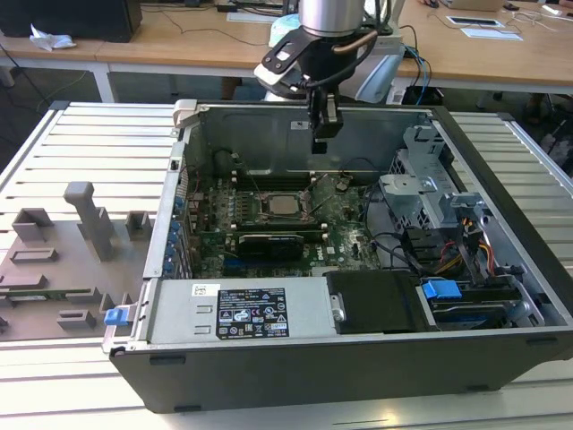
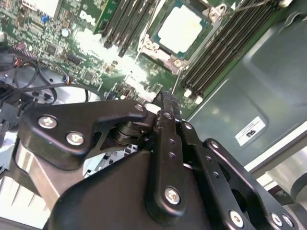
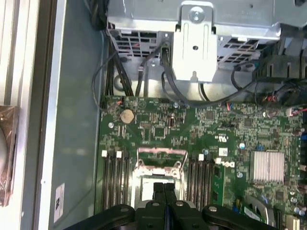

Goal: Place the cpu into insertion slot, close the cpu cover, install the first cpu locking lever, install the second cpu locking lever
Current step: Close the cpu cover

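Note:
The cpu [image 1: 286, 204] lies flat, silver top up, in the insertion slot [image 1: 266, 213] on the green motherboard inside the open computer case. In the second wrist view the cpu [image 2: 181, 28] shows through the window of the cpu cover [image 2: 157, 48], which lies down around it. A thin metal lever rod [image 2: 250, 5] runs beside the socket. My gripper [image 1: 325, 134] hangs above the board, higher than the socket and toward the case's back wall. It is shut with nothing held. In the first wrist view its fingertips [image 3: 159, 191] sit together over the cover [image 3: 159, 165].
Long black memory slots [image 2: 225, 45] flank the socket on both sides. A black card [image 1: 266, 243] lies in front of it. A metal drive cage [image 1: 428, 193] and cables stand at the exterior view's right, a power supply [image 1: 242, 311] in front, and grey fixtures [image 1: 85, 219] outside the case.

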You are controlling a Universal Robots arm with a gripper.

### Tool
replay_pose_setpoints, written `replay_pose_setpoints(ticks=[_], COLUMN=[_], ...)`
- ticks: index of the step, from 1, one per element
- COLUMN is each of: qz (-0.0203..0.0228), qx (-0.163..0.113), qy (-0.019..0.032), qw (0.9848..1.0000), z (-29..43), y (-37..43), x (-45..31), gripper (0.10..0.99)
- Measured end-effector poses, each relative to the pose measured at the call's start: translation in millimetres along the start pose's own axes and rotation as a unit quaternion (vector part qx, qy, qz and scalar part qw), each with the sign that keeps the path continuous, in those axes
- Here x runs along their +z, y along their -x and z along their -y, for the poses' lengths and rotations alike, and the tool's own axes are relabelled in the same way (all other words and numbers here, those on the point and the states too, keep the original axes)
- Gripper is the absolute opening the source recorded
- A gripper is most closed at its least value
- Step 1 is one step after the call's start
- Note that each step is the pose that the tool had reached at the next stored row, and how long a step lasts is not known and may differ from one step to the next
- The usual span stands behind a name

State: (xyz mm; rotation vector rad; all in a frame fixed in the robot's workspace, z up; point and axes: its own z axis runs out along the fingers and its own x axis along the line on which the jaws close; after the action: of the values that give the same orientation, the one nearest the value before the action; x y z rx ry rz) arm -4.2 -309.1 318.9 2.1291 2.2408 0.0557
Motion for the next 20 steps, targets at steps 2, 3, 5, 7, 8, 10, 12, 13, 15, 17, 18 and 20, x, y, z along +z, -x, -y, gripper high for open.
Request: replay_pose_setpoints(ticks=[2, 3, 5, 7, 8, 10, 12, 13, 15, 17, 18, 20], qz=[0.0000, 0.0000, 0.0000, 0.0001, 0.0000, 0.0000, 0.0000, -0.0001, 0.0001, 0.0001, 0.0004, 0.0005], qx=[0.000, 0.000, 0.000, 0.000, 0.000, 0.000, 0.000, 0.000, 0.000, 0.000, 0.000, 0.000], qy=[-0.0001, -0.0002, -0.0002, -0.0003, -0.0003, -0.0004, -0.0005, -0.0006, -0.0009, -0.0009, -0.0009, -0.0010], qw=[1.0000, 1.0000, 1.0000, 1.0000, 1.0000, 1.0000, 1.0000, 1.0000, 1.0000, 1.0000, 1.0000, 1.0000], z=[-6.7, -9.4, -15.7, -22.8, -26.0, -33.9, -42.3, -47.0, -56.0, -59.0, -59.1, -60.0], y=[0.3, 0.4, 0.6, 0.9, 1.0, 1.2, 1.5, 1.4, 1.2, 1.0, 1.0, 1.0], x=[0.4, 0.6, 1.0, 1.3, 1.6, 2.1, 2.6, 2.9, 3.4, 3.8, 4.1, 4.4], gripper=[0.106, 0.106, 0.106, 0.106, 0.106, 0.106, 0.106, 0.106, 0.106, 0.106, 0.106, 0.106])
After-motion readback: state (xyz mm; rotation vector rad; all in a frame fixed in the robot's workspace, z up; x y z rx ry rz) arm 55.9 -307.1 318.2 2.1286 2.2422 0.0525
